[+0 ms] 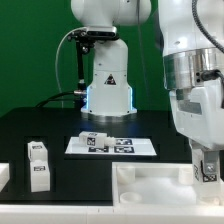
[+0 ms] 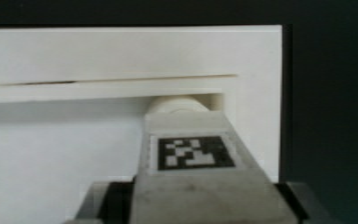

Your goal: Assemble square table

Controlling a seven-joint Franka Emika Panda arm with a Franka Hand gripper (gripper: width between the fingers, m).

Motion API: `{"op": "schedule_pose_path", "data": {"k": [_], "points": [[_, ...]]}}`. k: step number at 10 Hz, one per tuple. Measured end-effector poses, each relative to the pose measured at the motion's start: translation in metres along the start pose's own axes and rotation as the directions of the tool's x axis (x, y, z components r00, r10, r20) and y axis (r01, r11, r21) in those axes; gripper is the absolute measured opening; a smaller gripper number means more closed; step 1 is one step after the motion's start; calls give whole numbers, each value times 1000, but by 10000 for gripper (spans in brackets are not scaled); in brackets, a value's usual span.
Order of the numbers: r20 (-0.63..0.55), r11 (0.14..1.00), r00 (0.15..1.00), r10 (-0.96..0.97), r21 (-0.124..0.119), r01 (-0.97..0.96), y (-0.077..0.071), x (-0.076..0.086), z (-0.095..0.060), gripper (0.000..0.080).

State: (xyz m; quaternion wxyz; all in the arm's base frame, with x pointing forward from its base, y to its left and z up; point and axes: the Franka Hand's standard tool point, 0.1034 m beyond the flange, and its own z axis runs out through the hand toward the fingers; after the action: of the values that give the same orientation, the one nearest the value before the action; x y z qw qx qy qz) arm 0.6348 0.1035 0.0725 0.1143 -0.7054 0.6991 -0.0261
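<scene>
Square table top [image 1: 150, 186] — white rimmed tray, lying at the near edge of the black table [image 1: 40, 125], toward the exterior view's right; one tagged leg [image 2: 194, 145] meets it end-on near a corner, pinched at both sides by the tool [image 2: 194, 190]. Step in hand, by judgement: seating this leg in its socket; the next move is to open the fingers and let go of it. Spare legs [image 1: 38, 165] lie well apart toward the exterior view's left, past the marker board [image 1: 125, 147] — untouched.
</scene>
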Motion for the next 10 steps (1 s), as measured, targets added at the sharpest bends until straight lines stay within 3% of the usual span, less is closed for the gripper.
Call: {"op": "schedule_pose_path", "data": {"k": [1,2,3,4,7,8,10], "points": [[0,999,999,-53,-9,53,1,-2,0,372],[3,990,991,-136,-28,136,3,-8,0,537],[-5,964,965,-264,-34,264,4,-14,0,537],[-3,888,889,-458,-53,457,3,-16,-2,628],[6,740,741,-671,-48,670,0,-12,-3,648],[6,641,642,-766,-55,766,-1,-10,-3,648],[18,280,282,-959,-76,957,-6,-3,-4,648]]}}
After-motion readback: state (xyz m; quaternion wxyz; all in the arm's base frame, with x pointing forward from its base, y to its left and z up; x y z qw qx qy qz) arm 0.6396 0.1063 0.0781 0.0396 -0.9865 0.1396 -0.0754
